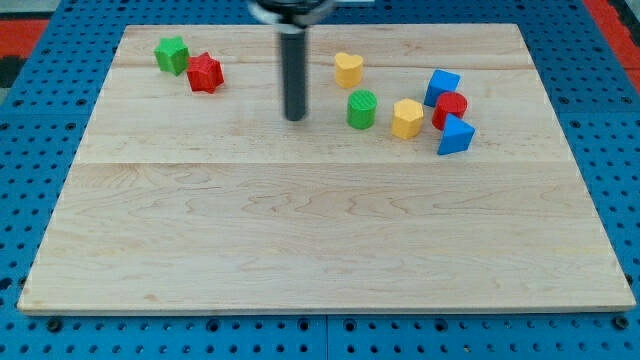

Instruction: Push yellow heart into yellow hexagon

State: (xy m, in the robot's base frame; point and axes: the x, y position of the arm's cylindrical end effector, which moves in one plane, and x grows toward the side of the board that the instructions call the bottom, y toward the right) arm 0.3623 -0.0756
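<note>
The yellow heart lies near the view's top, right of centre. The yellow hexagon sits lower and to the right of it, apart from it, with the green cylinder between them and slightly lower. My tip rests on the board left of the green cylinder and below-left of the yellow heart, touching no block.
A red cylinder, a blue cube and a blue triangular block cluster just right of the yellow hexagon. A green block and a red star lie at the top left. The wooden board rests on a blue pegboard.
</note>
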